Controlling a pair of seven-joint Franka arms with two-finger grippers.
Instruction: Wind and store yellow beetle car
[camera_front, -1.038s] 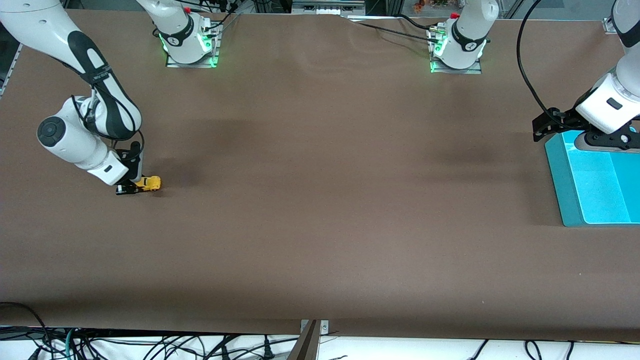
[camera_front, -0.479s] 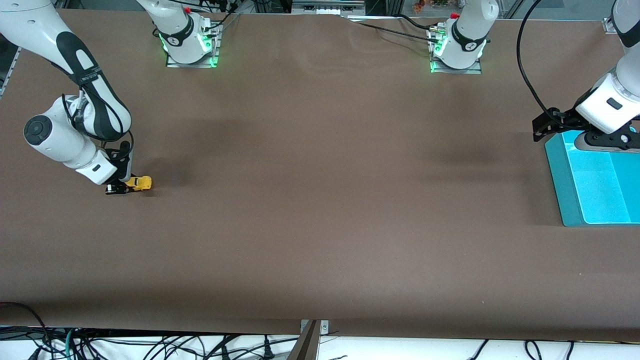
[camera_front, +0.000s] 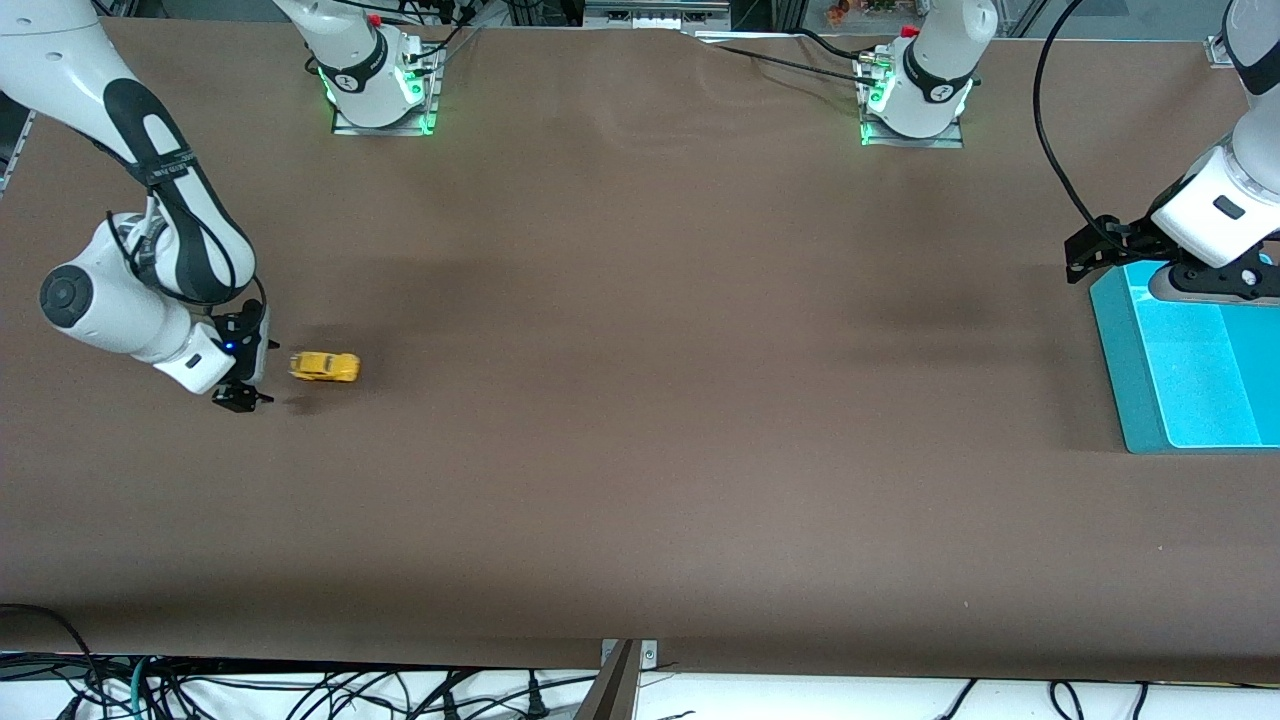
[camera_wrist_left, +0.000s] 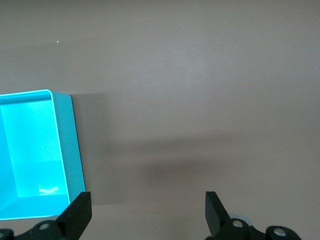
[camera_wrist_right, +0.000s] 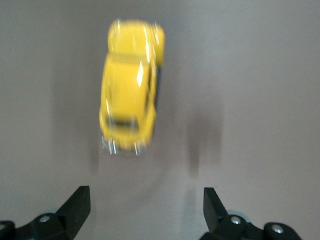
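- Released since the earlier frame, the yellow beetle car (camera_front: 324, 367) now rolls free on the table (camera_front: 640, 400), at three o'clock of the right gripper (camera_front: 240, 397), whose jaws stand apart.
- Winding looks finished; storing comes next.
- Left gripper (camera_front: 1083, 256) waits unclenched over the teal bin (camera_front: 1120, 360).

Yellow beetle car (camera_wrist_right: 130, 85) glossy (paint glints); table (camera_front: 640, 400) matt brown.

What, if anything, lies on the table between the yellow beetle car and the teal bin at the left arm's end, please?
Nothing: in the front view only bare brown table stretches from the yellow beetle car to the teal bin.
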